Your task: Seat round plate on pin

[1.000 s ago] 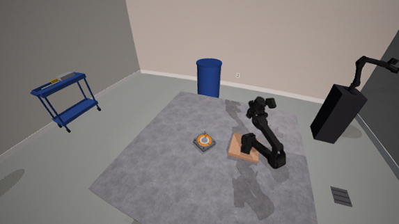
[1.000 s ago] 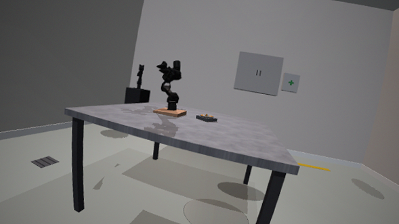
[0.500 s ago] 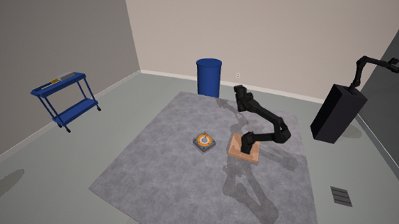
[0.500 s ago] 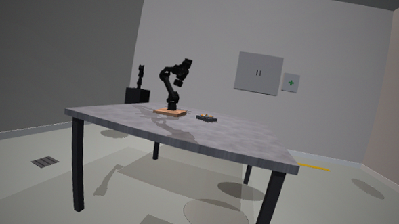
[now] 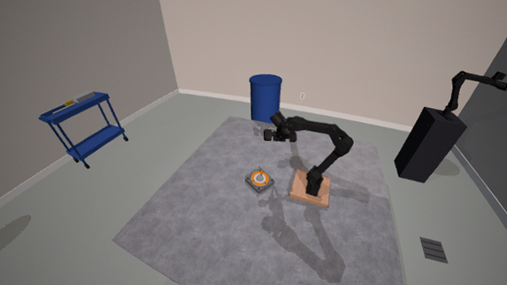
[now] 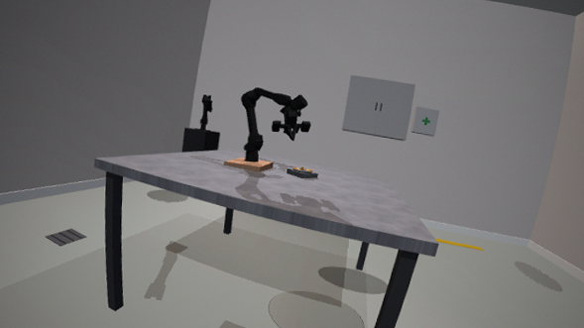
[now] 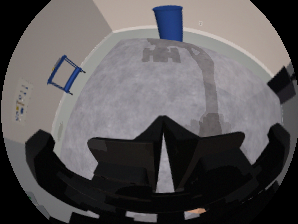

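The round plate (image 5: 253, 180) (image 6: 303, 170), an orange ring with a pale middle, sits around the grey post (image 5: 260, 178) on the dark square base (image 5: 259, 190) (image 6: 303, 174). A small projection shows at the plate's back edge in the top view; whether it is the tab or the pin is too small to tell. The hole and the plate's tilt cannot be made out. My gripper (image 6: 292, 138) (image 7: 162, 119) is shut and empty, its fingertips together. It is high above the table, well clear of the plate and behind it in the top view. The wrist view does not show the plate.
The arm stands on a wooden board (image 5: 298, 189) (image 6: 233, 163), to the right of the base in the top view. The grey table (image 5: 192, 219) (image 6: 178, 175) carries both. A blue barrel (image 5: 265, 97) (image 7: 170, 22), a blue cart (image 5: 95, 140) and a second arm on a black pedestal (image 5: 427, 145) stand beyond the table.
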Controlling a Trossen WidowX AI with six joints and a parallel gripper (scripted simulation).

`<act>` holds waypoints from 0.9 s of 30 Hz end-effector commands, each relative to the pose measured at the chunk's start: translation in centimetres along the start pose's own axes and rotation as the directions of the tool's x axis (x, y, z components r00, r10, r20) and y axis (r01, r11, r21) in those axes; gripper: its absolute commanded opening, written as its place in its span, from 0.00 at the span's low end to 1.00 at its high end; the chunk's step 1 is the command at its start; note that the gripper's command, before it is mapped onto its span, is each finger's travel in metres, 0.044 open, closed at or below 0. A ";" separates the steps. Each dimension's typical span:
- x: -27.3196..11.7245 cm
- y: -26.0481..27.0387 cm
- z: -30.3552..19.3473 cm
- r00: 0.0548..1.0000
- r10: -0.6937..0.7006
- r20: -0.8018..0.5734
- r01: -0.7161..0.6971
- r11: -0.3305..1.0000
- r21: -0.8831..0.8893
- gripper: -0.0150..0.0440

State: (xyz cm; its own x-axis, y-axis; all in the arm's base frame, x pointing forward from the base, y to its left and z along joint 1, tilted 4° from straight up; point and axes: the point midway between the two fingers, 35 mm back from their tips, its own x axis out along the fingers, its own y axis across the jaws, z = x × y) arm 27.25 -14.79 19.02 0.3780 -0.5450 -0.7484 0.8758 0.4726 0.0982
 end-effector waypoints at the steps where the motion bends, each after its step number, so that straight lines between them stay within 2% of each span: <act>1: 1.7 4.4 -6.2 0.946 -0.010 -0.324 -0.159 0.856 -0.491 0.25; 4: 1.8 5.4 -8.0 0.913 -0.031 -0.407 -0.236 0.774 -0.587 0.25; 6: 1.8 6.5 -10.8 0.853 -0.073 -0.517 -0.360 0.635 -0.683 0.25; 9: 1.6 7.6 -13.8 0.770 -0.134 -0.624 -0.508 0.464 -0.726 0.25; 22: 1.5 7.5 -14.1 0.764 -0.139 -0.630 -0.518 0.451 -0.727 0.25; 27: 2.7 7.3 -15.0 0.764 -0.139 -0.630 -0.518 0.451 -0.727 0.25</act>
State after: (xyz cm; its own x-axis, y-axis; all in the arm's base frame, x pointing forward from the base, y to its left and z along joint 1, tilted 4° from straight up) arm 30.38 -2.48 9.24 -0.0042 -0.0513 -0.9987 -0.0091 0.9986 -0.0513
